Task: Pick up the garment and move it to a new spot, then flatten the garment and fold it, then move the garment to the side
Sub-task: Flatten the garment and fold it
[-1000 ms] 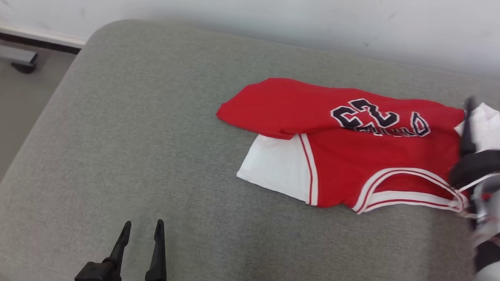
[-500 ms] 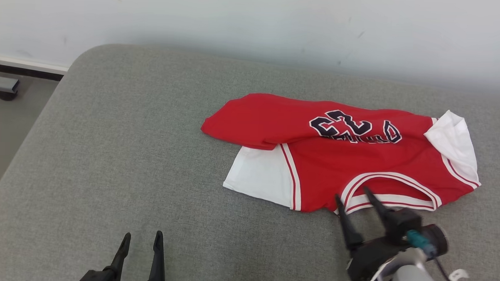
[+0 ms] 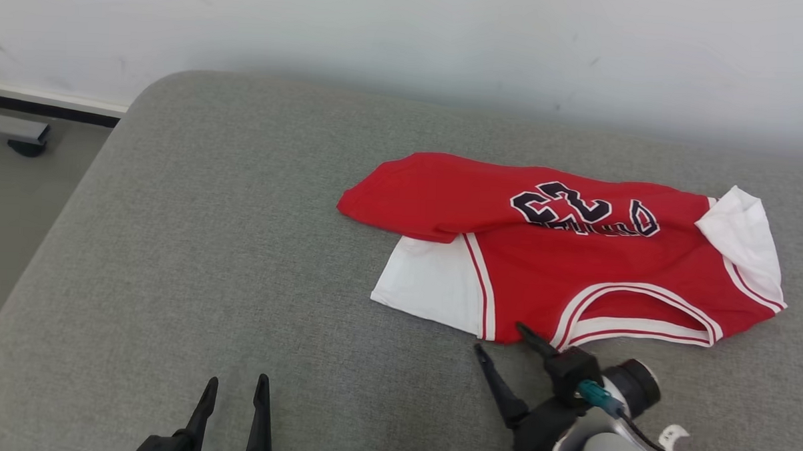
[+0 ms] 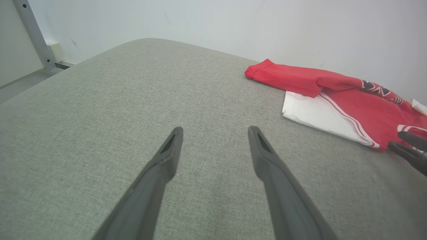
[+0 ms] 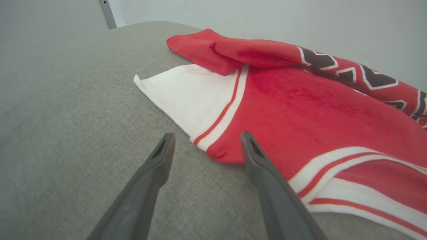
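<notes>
Head view has the right hand (image 3: 499, 337) low over a grey cushion (image 3: 207, 245), its two dark fingers spread wide apart and holding nothing. Just beyond its fingertips lies the red basketball jersey (image 3: 547, 264), loosely folded, with the near hem almost meeting the tips. Ahead of this hand and to its right, the jersey's white-and-red banded neck opening faces the hand. Farther ahead a red flap is folded over the body, and its dark number 23 reads upside down. A white sleeve panel sticks out from under that flap on the hand's left, and another white sleeve turns up at the jersey's far end, well off to the hand's right. In the right wrist view the corner of the red hem sits between the two fingers. The right finger's tip overlaps the red cloth and the left finger's tip is over bare cushion; whether either tip touches cannot be told. The left hand (image 3: 237, 380) hangs over bare cushion well apart from the jersey, fingers likewise parted and empty. From it the jersey lies ahead and to the right, and its own wrist view catches the right hand's fingertips at the jersey's near edge. A pale wall (image 3: 408, 32) rises behind the cushion, beyond both hands, and a strip of floor (image 3: 15, 192) shows to the left hand's left.
</notes>
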Robot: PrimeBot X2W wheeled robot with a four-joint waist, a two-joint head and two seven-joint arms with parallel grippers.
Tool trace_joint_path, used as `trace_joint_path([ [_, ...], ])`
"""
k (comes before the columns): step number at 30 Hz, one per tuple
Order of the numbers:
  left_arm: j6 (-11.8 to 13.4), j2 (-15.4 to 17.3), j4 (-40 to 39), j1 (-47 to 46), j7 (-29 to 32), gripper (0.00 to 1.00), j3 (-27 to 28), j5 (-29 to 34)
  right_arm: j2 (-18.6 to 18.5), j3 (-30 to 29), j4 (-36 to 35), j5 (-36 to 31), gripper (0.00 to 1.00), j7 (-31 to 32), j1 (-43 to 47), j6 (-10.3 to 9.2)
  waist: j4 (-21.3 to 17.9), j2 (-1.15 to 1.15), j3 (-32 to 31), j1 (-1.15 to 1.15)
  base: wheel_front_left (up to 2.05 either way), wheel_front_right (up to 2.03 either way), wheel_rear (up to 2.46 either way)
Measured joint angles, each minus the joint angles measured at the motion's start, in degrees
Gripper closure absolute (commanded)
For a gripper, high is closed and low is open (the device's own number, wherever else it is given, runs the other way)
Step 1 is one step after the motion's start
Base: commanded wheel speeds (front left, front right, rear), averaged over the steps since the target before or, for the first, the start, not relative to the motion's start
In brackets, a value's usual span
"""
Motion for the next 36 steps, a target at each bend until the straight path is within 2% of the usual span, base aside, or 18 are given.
trace_joint_path([
  [11,-0.1,0.0,0.0,-0.1,0.0,0.00,-1.7,-0.3,2.8,4.0,5.6,1.2,0.00,0.0,-6.5,0.00,3.5,0.00,1.1,0.00,0.00,0.00,0.00],
  [16,0.0,0.0,0.1,-0.2,0.0,0.00,-3.0,-1.0,3.0,5.1,11.8,2.2,0.00,0.0,-10.6,0.00,6.0,0.00,1.9,0.00,0.00,0.00,0.00],
  [20,0.5,0.0,0.2,-0.2,0.0,0.00,-3.6,-1.4,3.1,4.7,18.2,2.3,0.09,0.0,-13.1,0.00,8.3,0.00,2.5,0.00,0.00,0.00,0.00],
  [21,0.5,0.0,0.2,-0.1,0.0,0.00,-3.6,-1.4,3.2,4.7,19.7,2.3,0.13,0.1,-13.4,0.00,8.8,0.00,2.6,0.01,0.00,0.00,0.00],
  [22,0.5,0.0,0.2,-0.1,0.0,0.00,-3.4,-1.4,3.4,4.7,20.7,2.6,0.23,0.0,-13.7,0.00,9.3,0.00,2.7,0.01,0.00,0.00,0.00],
  [23,0.5,0.0,0.2,0.0,0.0,0.00,-3.2,-1.4,3.7,5.0,21.5,2.7,0.52,0.0,-14.0,-0.01,9.7,0.00,2.8,0.00,0.00,0.00,0.00],
  [24,0.5,0.0,0.1,0.0,0.0,0.00,-3.0,-1.4,3.8,5.2,22.2,2.9,0.67,-0.1,-14.3,-0.01,10.0,0.00,2.9,0.00,0.00,0.00,0.00],
  [25,0.5,0.0,0.0,0.1,0.0,0.00,-2.7,-1.4,4.0,5.6,22.7,3.2,0.94,-0.1,-14.4,-0.01,10.2,0.00,3.0,0.00,0.00,0.00,0.00],
  [26,0.7,0.0,-0.1,0.3,0.0,0.00,-2.4,-1.3,4.1,6.0,22.9,3.5,1.00,-0.1,-14.4,-0.01,10.2,0.00,3.0,0.00,0.00,0.00,0.00],
  [30,0.6,0.0,-0.3,0.3,0.0,0.00,-2.0,-1.3,4.0,7.0,21.9,4.9,1.00,-0.2,-14.0,-0.01,9.2,0.00,3.1,0.00,0.00,0.00,0.00],
  [36,0.2,0.0,0.0,0.3,0.0,0.00,-1.2,-0.7,1.7,7.0,14.5,6.5,1.00,-0.2,-8.2,0.00,5.8,0.00,2.0,0.01,0.00,0.00,0.00],
])
